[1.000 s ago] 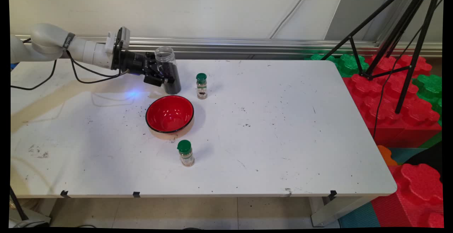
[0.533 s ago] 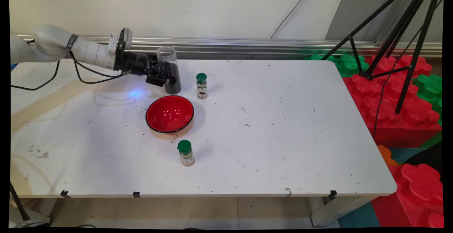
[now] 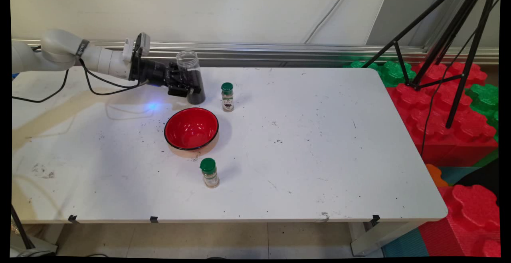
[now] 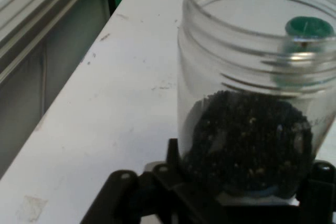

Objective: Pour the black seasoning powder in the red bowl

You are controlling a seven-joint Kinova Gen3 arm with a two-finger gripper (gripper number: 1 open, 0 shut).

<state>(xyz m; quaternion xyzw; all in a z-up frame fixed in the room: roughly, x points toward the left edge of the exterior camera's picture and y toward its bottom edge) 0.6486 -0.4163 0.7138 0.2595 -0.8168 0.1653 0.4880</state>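
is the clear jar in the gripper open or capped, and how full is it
Open: the clear jar shows a bare threaded mouth, no lid. It is partly full; dark grains fill its lower part. The gripper holds it.

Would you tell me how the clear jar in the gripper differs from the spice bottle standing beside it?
The clear jar is open-topped, while the spice bottle wears a green cap. The jar is larger and about half full of dark grains; the bottle is small and labelled. The gripper holds the jar; the bottle stands free. Both are upright.

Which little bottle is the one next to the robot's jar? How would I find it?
Start at the red bowl mid-table. Behind it the gripper holds a clear jar of black grains; the spice bottle stands just right of that. Its green-capped twin stands alone in front of the bowl.
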